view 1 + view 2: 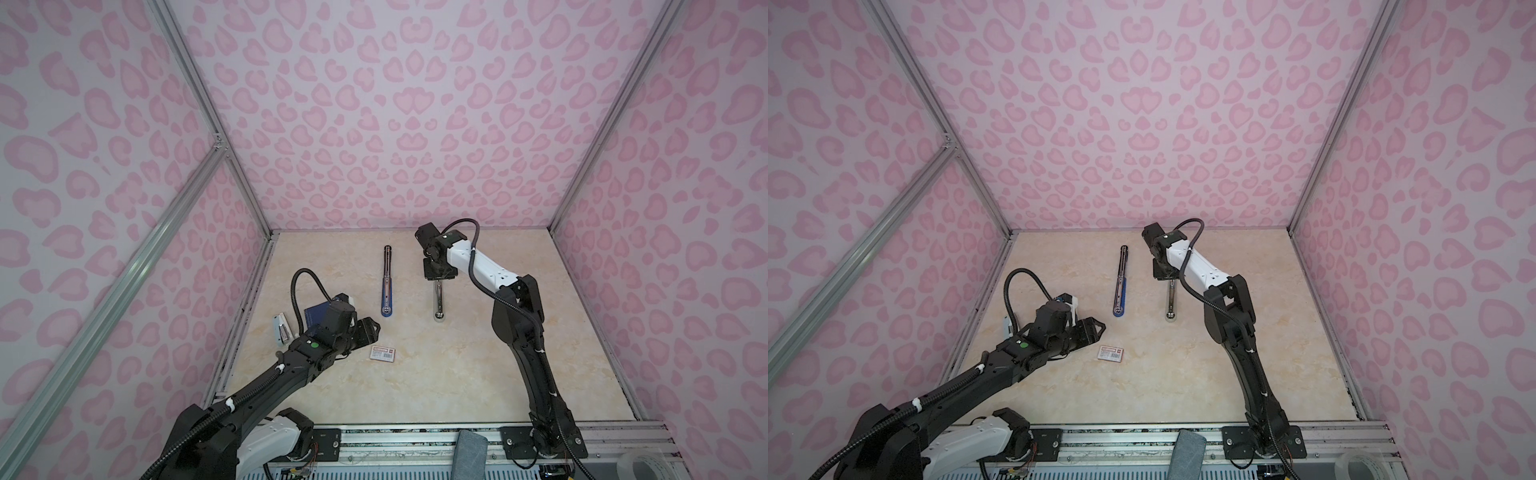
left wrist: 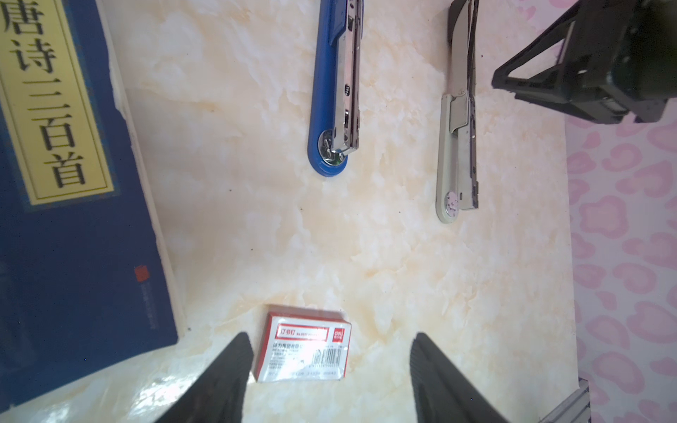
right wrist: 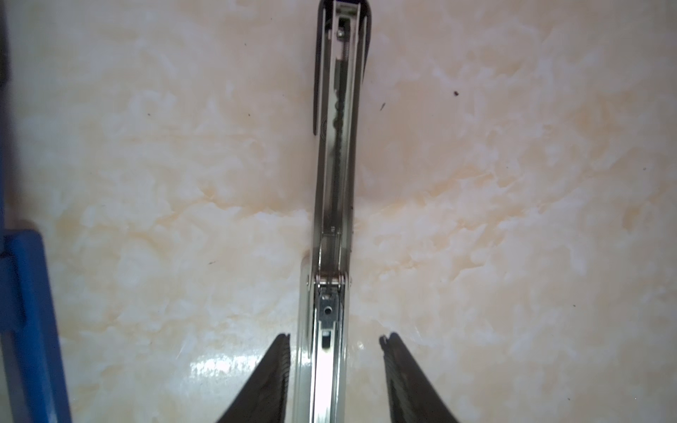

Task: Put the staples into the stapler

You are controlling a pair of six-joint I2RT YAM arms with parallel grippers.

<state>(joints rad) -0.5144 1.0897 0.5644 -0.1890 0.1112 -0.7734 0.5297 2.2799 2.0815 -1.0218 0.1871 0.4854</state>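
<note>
A top view catches another stapler [image 1: 284, 332], small and pale, near the booklet [image 1: 314, 318], which the wrist views miss; left gripper [image 2: 331, 337] spread over the staples' box [image 2: 304, 346], right gripper [image 3: 336, 335] loose astride the stapler [image 3: 335, 164]

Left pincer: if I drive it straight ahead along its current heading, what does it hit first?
Probably the staple box, lying on the table between the left pincer's open fingers, nearer one finger. Height above it is unclear from here.
</note>
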